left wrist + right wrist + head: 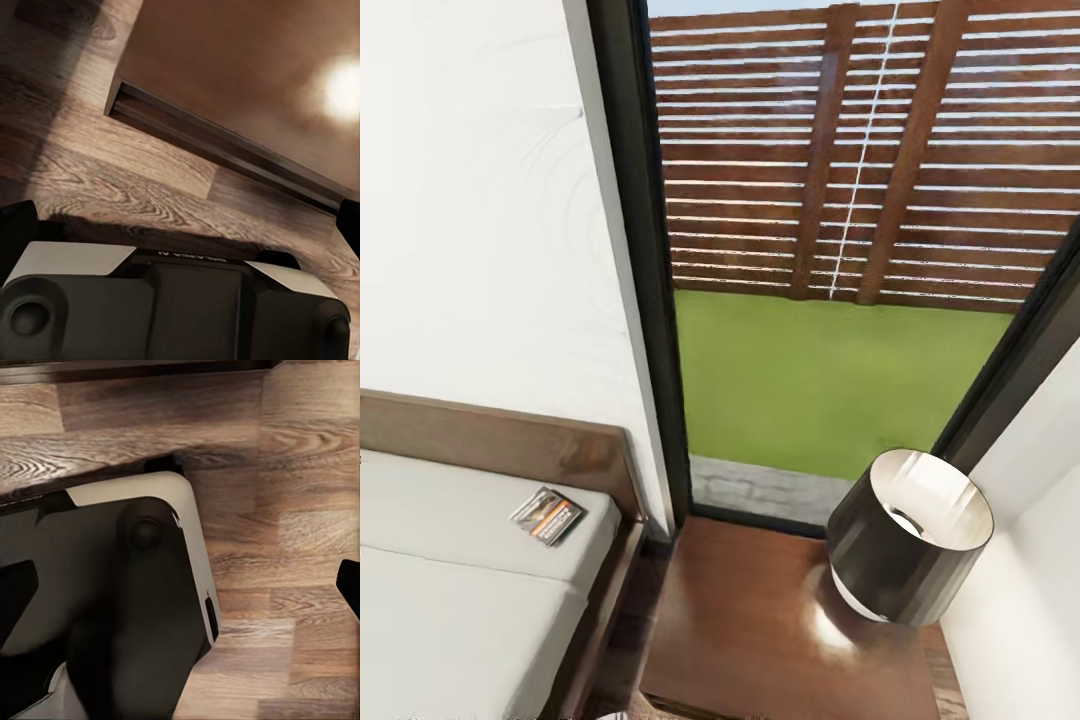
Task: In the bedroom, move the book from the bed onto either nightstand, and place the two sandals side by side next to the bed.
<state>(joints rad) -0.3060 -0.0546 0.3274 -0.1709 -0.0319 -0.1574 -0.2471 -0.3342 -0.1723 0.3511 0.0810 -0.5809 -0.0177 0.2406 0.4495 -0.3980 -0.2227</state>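
1. Left gripper: dark fingertips at both edges of the left wrist view, standing well apart, so jaws spread; nothing between them but wood-plank floor.
2. Right gripper: dark fingertips at both edges of the right wrist view, likewise spread wide and holding nothing; below them a white-and-black part of the robot's body over the plank floor.
3. Beyond the left gripper, seen from the left wrist: the lower front edge of the nightstand, dark brown and glossy, with a bright glare spot on it.
4. From the head view: nightstand in the corner beside the bed, its glossy top mostly bare.
5. On the nightstand's far right corner: a lamp with a dark shade and a pale inside, close to the white wall.
6. Book lying flat on the off-white mattress, near the bed's head end and its edge toward the nightstand, just short of the dark wooden headboard.
7. Behind the nightstand: a tall dark-framed window showing grass and a slatted wooden fence.
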